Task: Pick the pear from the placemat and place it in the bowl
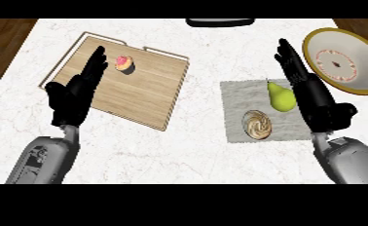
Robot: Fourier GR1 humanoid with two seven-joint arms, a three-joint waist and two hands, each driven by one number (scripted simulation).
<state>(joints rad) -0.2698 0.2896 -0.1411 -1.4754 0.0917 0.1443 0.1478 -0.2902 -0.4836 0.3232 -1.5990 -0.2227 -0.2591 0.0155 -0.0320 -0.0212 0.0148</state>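
Observation:
A yellow-green pear [282, 98] lies on the grey placemat [241, 96] right of centre, stem pointing away. Just to its right my right hand [310, 93] stands open, fingers straight and pointing away, close beside the pear without holding it. The bowl [339, 59], cream with a yellow rim and a red-ringed inside, sits at the far right edge, partly cut off by the view. At the left my left hand [75, 93] is open, fingers up, over the left part of the wooden board.
A swirled brown pastry [257, 124] lies on the placemat in front of the pear. A wooden cutting board [144, 93] at the left carries a small pink cupcake [124, 64]. A dark object [220, 22] sits at the counter's far edge.

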